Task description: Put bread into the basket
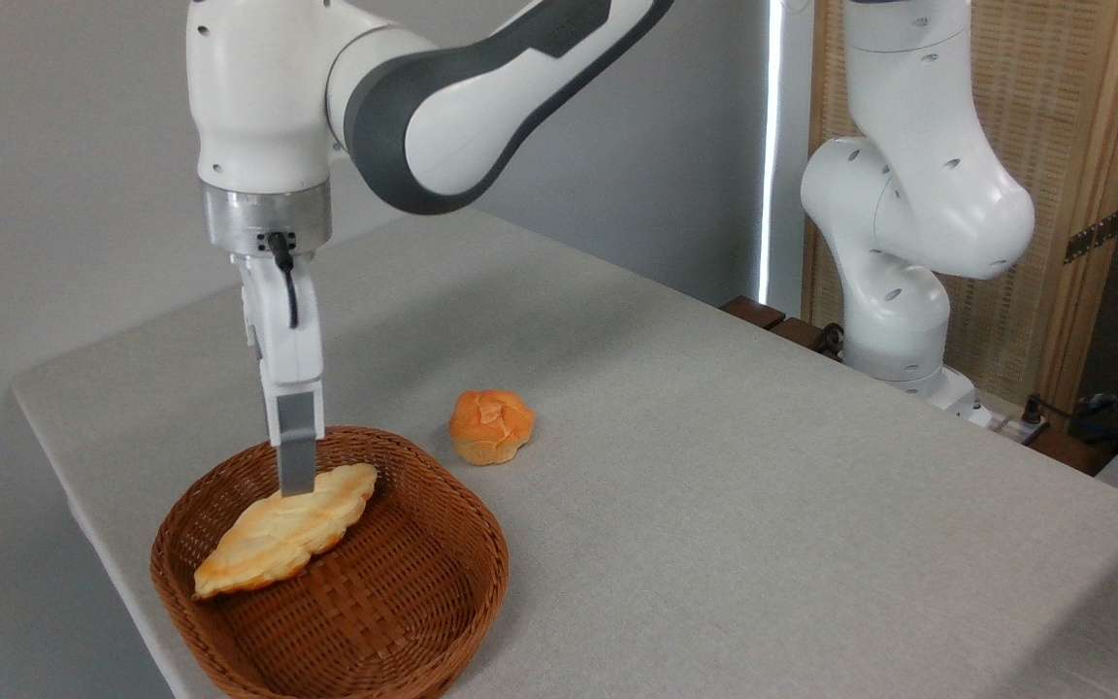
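Nothing to read here: no lettering, label, brand mark or number shows on any surface in this view.

Pale braided bread (282, 529) – golden edges, lying slantwise inside brown oval wicker basket (443, 621)

Probably a lab: a robot arm (443, 87) bolted beside a cloth-covered table (714, 466), cables (1102, 417) behind.

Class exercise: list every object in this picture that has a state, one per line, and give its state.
pincer: upright above the basket, tip at the bread; open or shut cannot be told
bread: inside the basket, tilted, its lower-left end by the rim
basket: upright on the table
small round bun: on the table, outside the basket
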Controlling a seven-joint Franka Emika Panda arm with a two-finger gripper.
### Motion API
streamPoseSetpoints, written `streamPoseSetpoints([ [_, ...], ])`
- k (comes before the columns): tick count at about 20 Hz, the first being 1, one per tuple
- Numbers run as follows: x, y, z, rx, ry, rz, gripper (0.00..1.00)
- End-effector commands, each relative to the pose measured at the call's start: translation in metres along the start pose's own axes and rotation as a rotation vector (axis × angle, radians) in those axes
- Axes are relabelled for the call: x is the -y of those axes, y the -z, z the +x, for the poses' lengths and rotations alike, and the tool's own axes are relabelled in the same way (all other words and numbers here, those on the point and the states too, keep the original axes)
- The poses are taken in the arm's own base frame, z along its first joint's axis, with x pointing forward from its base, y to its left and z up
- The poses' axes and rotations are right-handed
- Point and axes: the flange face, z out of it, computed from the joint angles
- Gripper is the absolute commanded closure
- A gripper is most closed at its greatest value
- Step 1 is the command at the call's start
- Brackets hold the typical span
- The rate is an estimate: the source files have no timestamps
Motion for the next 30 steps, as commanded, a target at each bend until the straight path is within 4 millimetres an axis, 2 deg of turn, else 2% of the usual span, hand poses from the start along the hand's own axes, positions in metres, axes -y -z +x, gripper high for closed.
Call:
streamPoseSetpoints([
  [1,-0.014,0.046,-0.014,0.038,0.118,-0.038,0.00],
  [7,-0.029,0.109,-0.066,0.157,0.266,-0.105,0.00],
  [9,-0.034,0.122,-0.078,0.185,0.283,-0.126,0.00],
  [15,-0.028,0.134,-0.094,0.178,0.303,-0.118,0.00],
  [20,-0.020,0.156,-0.098,0.150,0.324,-0.090,0.00],
  [23,-0.003,0.168,-0.120,0.132,0.364,-0.077,0.00],
  [26,-0.002,0.167,-0.120,0.131,0.356,-0.080,0.00],
  [30,-0.013,0.163,-0.101,0.134,0.311,-0.086,0.00],
])
